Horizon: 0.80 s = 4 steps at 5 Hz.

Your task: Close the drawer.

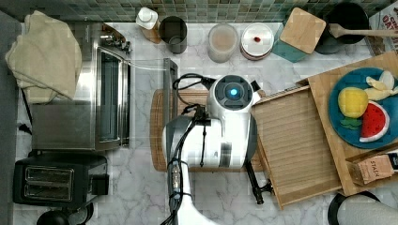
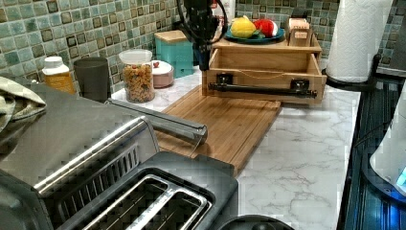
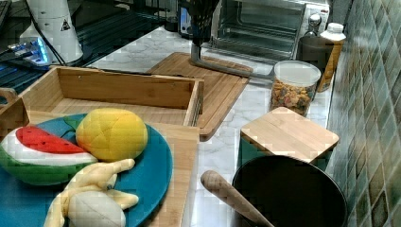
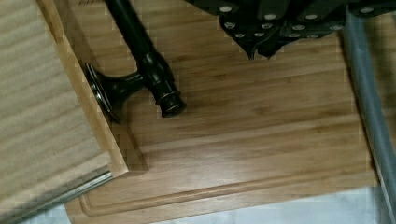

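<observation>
A: Where is the drawer sitting?

B: It is standing pulled well out of the stand, over the edge of the board, with its black handle facing the arm.

A: And the gripper?

B: It is hanging above the board, just beside 1 end of the handle and touching nothing. The fingertips seem to be pressed together with nothing between them, though the wrist view is catching only their tips.

A: What is worrying you?

B: The gripper is sitting off toward 1 corner of the front. Pushing there could be skewing the drawer so it jams. Coming in too low, it could be scraping the board; too high, it could be sliding over the rim. A hard shove could be shaking the plate of toy fruit on the stand.
</observation>
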Each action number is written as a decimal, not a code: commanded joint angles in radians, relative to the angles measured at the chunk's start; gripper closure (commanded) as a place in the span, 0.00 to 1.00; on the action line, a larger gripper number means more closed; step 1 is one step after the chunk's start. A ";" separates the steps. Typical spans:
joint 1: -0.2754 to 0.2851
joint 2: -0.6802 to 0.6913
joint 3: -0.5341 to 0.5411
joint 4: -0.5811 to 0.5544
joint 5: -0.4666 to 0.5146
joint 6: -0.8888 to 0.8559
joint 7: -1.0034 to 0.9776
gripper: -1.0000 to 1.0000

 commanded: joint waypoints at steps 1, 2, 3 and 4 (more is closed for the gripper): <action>0.034 -0.142 0.037 -0.252 -0.063 0.190 -0.226 1.00; 0.031 -0.180 0.034 -0.332 -0.107 0.268 -0.272 1.00; 0.027 -0.225 0.028 -0.414 -0.137 0.337 -0.309 1.00; 0.012 -0.264 0.028 -0.490 -0.203 0.431 -0.271 1.00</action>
